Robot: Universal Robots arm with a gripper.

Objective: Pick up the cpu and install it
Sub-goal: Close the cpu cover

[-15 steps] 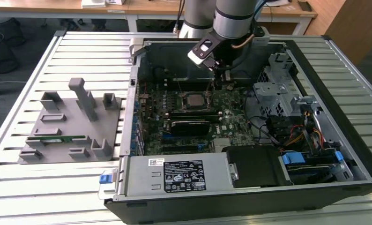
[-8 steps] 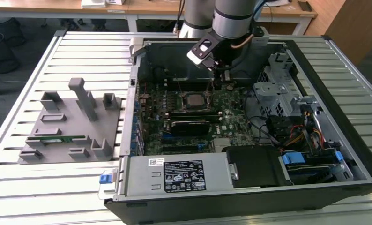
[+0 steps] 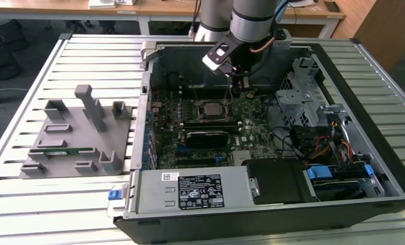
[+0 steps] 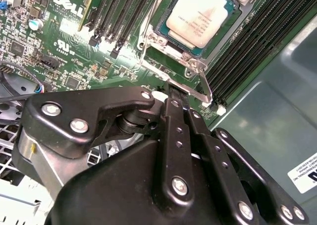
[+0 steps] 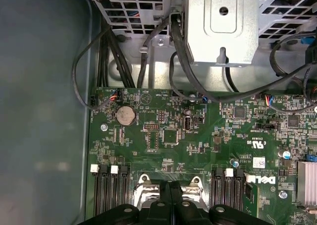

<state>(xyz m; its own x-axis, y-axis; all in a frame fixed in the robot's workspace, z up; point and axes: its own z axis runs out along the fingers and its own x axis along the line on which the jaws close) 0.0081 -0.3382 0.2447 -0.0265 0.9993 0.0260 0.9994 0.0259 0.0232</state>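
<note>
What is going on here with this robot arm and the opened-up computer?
A robot arm is reaching into an open computer case. The cpu already lies in its socket on the motherboard, silvery top up. The hand is shut and holds nothing. Its tip is down by the socket's metal frame, beside the chip rather than on it. At the exterior view's left of the case stands a grey parts holder with a green memory stick on it.

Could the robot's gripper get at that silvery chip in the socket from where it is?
Probably yes. The cpu lies in its socket with its top bare and nothing over it. The gripper hangs just beside the socket above the motherboard, with no cable between them.
</note>
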